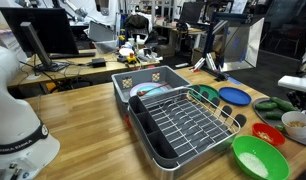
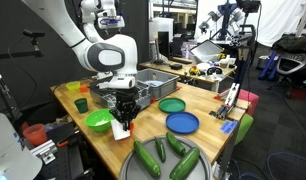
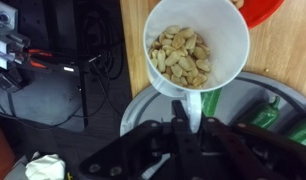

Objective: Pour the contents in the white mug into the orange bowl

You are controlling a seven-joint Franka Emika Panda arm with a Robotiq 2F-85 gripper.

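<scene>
A pale wooden tabletop (image 1: 93,110) stands in a crowded lab, with desks, a dark monitor (image 1: 43,35) and office chairs behind it. Mid-table is a grey dish rack (image 1: 177,125) with a wire grid. To its right in that exterior view lie a green plate (image 1: 203,95) and a blue plate (image 1: 233,96). At the near right are a green bowl (image 1: 237,152), white inside, and the orange bowl (image 1: 258,128). A grey plate (image 3: 143,100) with cucumbers (image 2: 148,158) lies at the table edge. In the wrist view, dark floor and cables show beyond that edge.

The mug (image 3: 225,55) is small, plain white and round. It is filled with pale nut-like bits (image 3: 181,55), and its handle points down toward the camera. The gripper (image 3: 188,120) is clenched on that handle. The mug hangs over the table just beside the orange bowl (image 3: 258,10), partly over the grey plate's rim. In an exterior view it shows at the far right edge (image 1: 296,122), right of the orange bowl. Its tilt I cannot tell.
</scene>
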